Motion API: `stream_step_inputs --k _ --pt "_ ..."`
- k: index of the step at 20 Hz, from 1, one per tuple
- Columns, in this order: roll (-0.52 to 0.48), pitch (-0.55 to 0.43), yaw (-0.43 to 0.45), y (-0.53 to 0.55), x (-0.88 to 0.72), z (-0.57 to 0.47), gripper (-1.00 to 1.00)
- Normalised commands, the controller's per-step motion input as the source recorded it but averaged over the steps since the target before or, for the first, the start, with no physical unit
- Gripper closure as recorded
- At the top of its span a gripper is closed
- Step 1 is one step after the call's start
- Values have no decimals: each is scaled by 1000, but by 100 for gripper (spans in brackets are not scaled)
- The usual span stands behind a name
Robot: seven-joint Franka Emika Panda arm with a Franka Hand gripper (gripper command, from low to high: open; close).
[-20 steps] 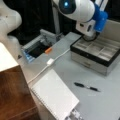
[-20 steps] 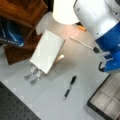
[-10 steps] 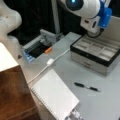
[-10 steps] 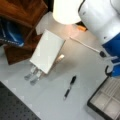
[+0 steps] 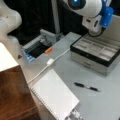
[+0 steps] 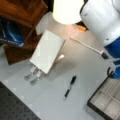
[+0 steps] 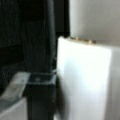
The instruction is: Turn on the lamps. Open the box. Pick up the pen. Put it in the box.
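Arm now further back over open box [image 5: 95,51]; hand unseen.

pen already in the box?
No: in a front view the pen lies on the grey table, apart from the open box, whose compartments show no pen.

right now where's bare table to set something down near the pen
Free: the grey table between the pen and the open box, and the stretch below the pen in a front view. Crowded: around the notepad, white cable and wooden block.
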Motion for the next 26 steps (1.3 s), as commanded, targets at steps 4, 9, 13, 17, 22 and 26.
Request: stream_step_inputs --k 4,9,13,17,22,26 --pt "-84 80 44 78 545 217 100" --pt "-78 72 18 81 523 199 100" --pt "-80 61 19 22 483 181 100" --pt "-80 54 25 15 456 158 100" --pt "-82 50 17 44 435 110 -100" --pt "-77 51 3 82 402 77 -100"
